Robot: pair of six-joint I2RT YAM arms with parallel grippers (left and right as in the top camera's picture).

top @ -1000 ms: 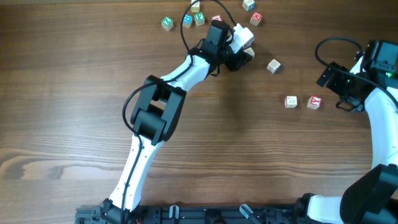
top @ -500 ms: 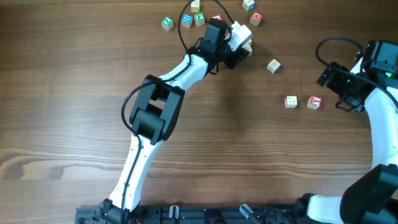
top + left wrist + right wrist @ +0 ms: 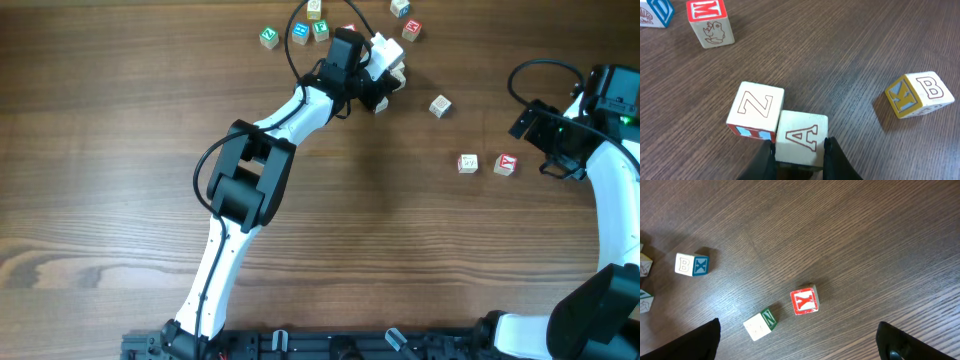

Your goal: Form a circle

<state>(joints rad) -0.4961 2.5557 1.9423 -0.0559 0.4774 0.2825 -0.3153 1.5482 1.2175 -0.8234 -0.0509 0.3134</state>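
Left wrist: left gripper (image 3: 799, 149) pinching A cube (image 3: 802, 134); Z cube (image 3: 756, 107) touching alongside.

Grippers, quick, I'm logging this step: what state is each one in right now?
Left gripper: closed on the A cube.
Right gripper: open, holding nothing.

Soft, even light comes from above onto the dark brown wooden table (image 3: 120, 120), whose surface looks matt. The pale wooden cube marked A (image 3: 802, 137) and the yellow-sided cube marked B (image 3: 920, 95) throw short, faint shadows. The wood grain is sharp in both wrist views. The black fingers (image 3: 835, 160) of the left gripper (image 3: 800, 149) are blurred at the bottom edge.
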